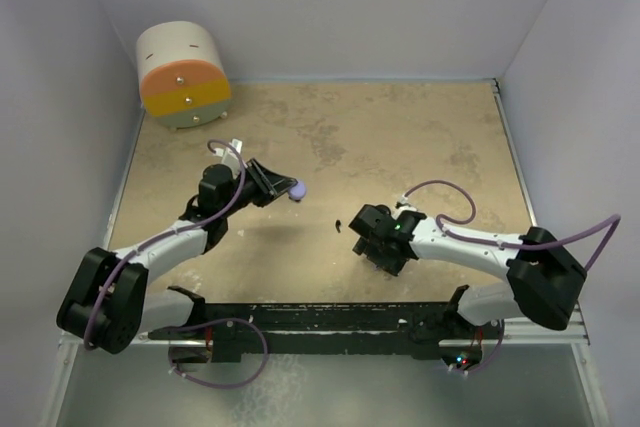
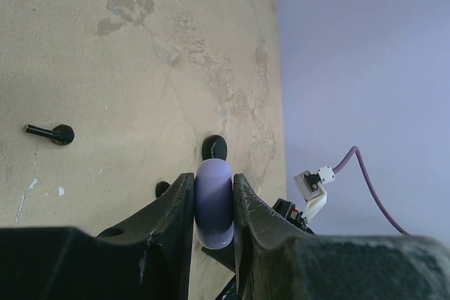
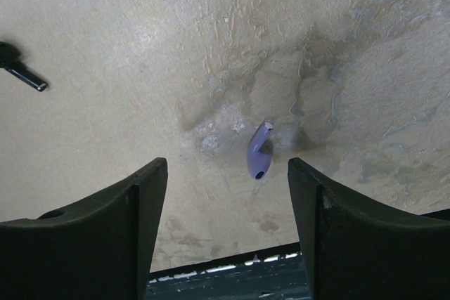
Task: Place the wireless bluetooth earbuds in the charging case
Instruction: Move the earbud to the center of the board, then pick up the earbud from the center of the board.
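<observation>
My left gripper (image 2: 214,178) is shut on a rounded lavender charging case (image 2: 213,205), seen edge-on between the fingers and held above the table. From above, the case (image 1: 299,189) shows at the tip of that gripper (image 1: 286,188), left of centre. A pale lavender earbud (image 3: 258,158) lies on the table between the spread fingers of my right gripper (image 3: 226,168), which is open and closer to the right-hand finger. A black earbud (image 3: 19,69) lies further off to its left, and is also seen as the black earbud (image 2: 51,133) (image 1: 340,226). The right gripper (image 1: 362,229) hovers low near the table's front edge.
A round-topped white chest with orange, yellow and green drawers stands at the back left corner. Two small black round parts of the right arm show just beyond the left fingertips. White walls close in the tan table (image 1: 400,137) on three sides.
</observation>
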You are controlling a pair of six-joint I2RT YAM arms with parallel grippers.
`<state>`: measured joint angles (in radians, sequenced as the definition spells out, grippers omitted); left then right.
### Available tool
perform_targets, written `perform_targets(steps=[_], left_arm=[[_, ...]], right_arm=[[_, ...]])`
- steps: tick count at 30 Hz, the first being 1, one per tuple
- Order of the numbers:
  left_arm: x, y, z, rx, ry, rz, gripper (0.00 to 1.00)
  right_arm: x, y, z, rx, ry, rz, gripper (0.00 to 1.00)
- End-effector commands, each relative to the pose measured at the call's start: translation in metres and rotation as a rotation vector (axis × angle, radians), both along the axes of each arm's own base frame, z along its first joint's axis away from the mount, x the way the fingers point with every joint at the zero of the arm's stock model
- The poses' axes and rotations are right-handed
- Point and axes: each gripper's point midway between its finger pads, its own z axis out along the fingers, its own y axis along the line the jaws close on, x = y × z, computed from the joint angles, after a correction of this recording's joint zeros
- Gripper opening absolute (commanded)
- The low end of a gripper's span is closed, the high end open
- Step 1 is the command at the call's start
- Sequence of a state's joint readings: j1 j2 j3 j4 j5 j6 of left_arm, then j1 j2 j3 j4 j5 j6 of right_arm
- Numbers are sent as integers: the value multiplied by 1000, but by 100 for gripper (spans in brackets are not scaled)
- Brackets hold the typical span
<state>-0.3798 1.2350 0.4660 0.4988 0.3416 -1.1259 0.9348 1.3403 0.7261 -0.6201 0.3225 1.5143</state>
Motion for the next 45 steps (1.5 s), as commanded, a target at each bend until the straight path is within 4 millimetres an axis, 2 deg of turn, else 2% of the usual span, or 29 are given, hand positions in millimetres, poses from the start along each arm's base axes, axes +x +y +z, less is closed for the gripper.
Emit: perform_targets(steps=[1,8,13,15,18,24,26,29,33,36,38,42,45], left_arm=[[9,-8,32,-49,-85,-27,0],[10,-10,33,-59,-84,-35,0],[9,-10,33,-58,-83,-38,0],[10,-10,32,-55,-82,-37,0],[10,-11,32,-55,-83,-38,0],[11,-7,33,-47,-81,-29,0],[14,-1,37,-47,-85,-14,0],[22,11,44,-28,-95,20,0],[37,24,64,-24,-137,72,0],[44,23,76,-15,-156,74,0],[47,22,81,-33,-159,76,0],[49,21,82,-83,-165,91,0],[49,22,75,-109,-169,121,0]], right_arm=[[3,4,0,0,0,3,72],[4,13,-9,1,11,25,72],[17,24,-6,-2,-19,30,72],[23,35,-2,19,-25,38,72],[42,51,6,27,-70,65,72],[100,79,17,14,-170,112,73],[120,83,30,14,-219,95,72],[130,74,58,-6,-291,50,72],[141,73,109,41,-432,76,75],[155,76,149,49,-555,134,77],[168,83,175,57,-637,187,81],[185,88,219,69,-783,230,99],[198,89,235,95,-863,287,100]])
